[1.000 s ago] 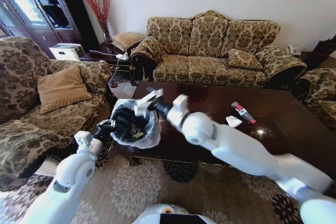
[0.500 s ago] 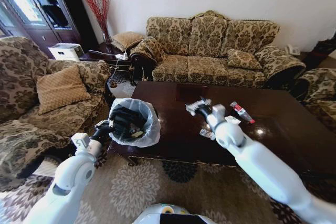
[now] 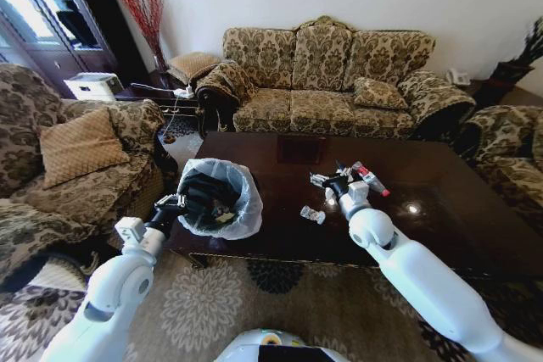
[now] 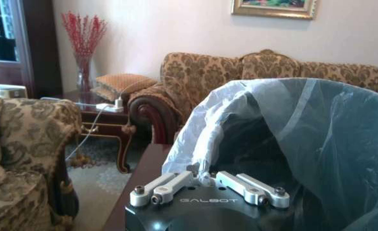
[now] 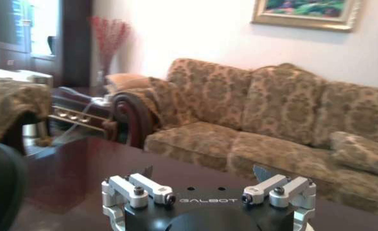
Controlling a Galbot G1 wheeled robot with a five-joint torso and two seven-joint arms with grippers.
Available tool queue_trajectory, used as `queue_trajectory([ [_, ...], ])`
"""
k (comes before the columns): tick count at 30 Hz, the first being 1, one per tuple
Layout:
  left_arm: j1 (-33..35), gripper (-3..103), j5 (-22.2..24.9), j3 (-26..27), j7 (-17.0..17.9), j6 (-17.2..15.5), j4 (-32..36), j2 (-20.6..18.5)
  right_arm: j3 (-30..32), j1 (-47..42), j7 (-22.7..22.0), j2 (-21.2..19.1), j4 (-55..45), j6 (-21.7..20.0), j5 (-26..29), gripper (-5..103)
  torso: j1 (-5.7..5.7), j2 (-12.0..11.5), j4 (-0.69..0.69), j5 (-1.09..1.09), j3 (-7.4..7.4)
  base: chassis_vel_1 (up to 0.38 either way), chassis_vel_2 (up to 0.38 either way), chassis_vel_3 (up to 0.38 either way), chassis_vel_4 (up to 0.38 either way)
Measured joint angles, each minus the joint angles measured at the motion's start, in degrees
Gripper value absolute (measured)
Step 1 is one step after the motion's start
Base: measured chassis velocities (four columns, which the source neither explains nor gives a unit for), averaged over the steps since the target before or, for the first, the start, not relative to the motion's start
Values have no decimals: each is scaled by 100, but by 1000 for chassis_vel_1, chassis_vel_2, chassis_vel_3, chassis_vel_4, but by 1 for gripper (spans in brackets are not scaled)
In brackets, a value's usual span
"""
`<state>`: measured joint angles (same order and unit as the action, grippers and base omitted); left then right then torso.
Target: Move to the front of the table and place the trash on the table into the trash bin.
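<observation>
Head view: right gripper (image 3: 333,182) hovers, fingers spread and empty, over the tabletop (image 3: 254,154); the bottle (image 3: 370,178) lies just beyond it, long axis slanting away (probably), wrapper (image 3: 312,214) nearer. Left gripper (image 3: 172,207) pinches the trash bin (image 3: 243,209) rim.

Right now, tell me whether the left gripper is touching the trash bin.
Touching. The left wrist view shows the left gripper pinched on the bag-lined rim of the trash bin.

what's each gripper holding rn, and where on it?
Left gripper is shut on the trash bin, pinching its bag-lined rim. Right gripper, open above the table, holds nothing.
</observation>
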<state>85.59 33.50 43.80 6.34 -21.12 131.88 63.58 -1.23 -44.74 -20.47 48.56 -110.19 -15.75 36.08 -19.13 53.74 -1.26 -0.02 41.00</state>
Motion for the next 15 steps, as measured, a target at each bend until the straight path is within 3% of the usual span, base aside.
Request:
queue_trajectory([
  [3,15,1,-3,2,2,0,27,8,-88,-155,185,52,83,1,-64,100,0,0,-2,0,0,0,0,0,0],
  [10,54,1,-35,-1,1,0,42,32,-49,-681,252,179,205,-17,-199,100,0,0,7,3,0,0,0,0,0],
  [15,67,1,-100,-27,-15,12,23,96,8,-1143,340,267,204,-16,-284,100,0,0,3,1,0,0,0,0,0],
])
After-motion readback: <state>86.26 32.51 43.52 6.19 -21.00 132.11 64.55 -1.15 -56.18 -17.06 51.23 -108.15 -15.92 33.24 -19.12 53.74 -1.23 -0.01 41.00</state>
